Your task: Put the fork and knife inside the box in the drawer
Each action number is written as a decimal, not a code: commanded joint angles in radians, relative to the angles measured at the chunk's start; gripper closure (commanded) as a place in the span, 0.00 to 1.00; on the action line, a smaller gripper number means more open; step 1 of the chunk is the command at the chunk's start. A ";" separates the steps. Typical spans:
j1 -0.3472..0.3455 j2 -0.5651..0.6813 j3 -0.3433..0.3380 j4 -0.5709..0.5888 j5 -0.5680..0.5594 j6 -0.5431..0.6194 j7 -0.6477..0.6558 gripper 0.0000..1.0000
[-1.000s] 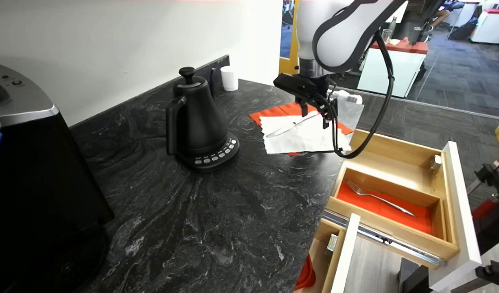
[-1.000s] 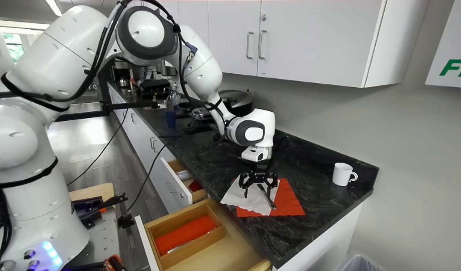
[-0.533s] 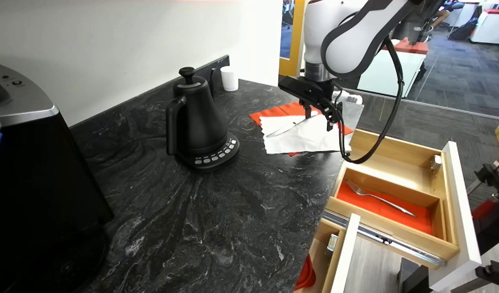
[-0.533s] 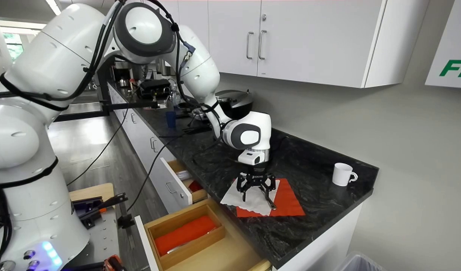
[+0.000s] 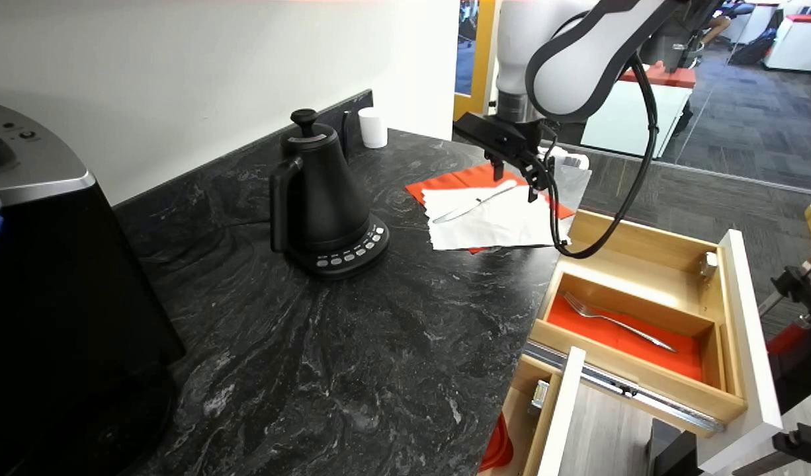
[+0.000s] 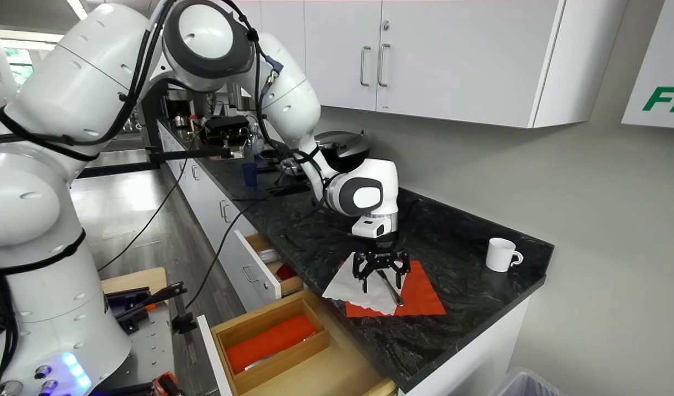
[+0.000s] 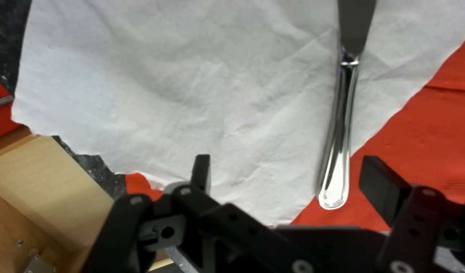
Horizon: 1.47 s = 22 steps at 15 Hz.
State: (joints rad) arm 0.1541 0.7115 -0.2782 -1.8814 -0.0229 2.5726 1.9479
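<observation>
One slender silvery metal knife [image 7: 345,110] lay across crinkled white paper [image 7: 217,94], right of centre in my wrist view. My black end effector [image 7: 287,170] hung spread, empty, off-centre above it; closing unaligned risked knocking the knife sideways or snagging paper.

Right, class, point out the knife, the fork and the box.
Knife [image 7: 346,110]: in the wrist view, on the handle.
Fork [image 5: 627,326]: in an exterior view, on the handle.
Box [image 6: 288,360]: in an exterior view, on the outer wall.

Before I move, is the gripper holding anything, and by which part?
Nothing is held: the gripper is open, and the knife lies on the napkins.
</observation>
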 commanded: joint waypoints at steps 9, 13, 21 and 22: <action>-0.001 0.002 0.001 0.006 -0.002 0.031 0.022 0.00; -0.012 0.045 -0.002 0.070 0.001 0.011 0.023 0.00; -0.024 0.129 0.001 0.181 0.012 -0.013 0.020 0.00; -0.022 0.136 0.000 0.192 0.011 -0.013 0.020 0.00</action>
State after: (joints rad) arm 0.1390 0.8232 -0.2809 -1.7370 -0.0184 2.5851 1.9485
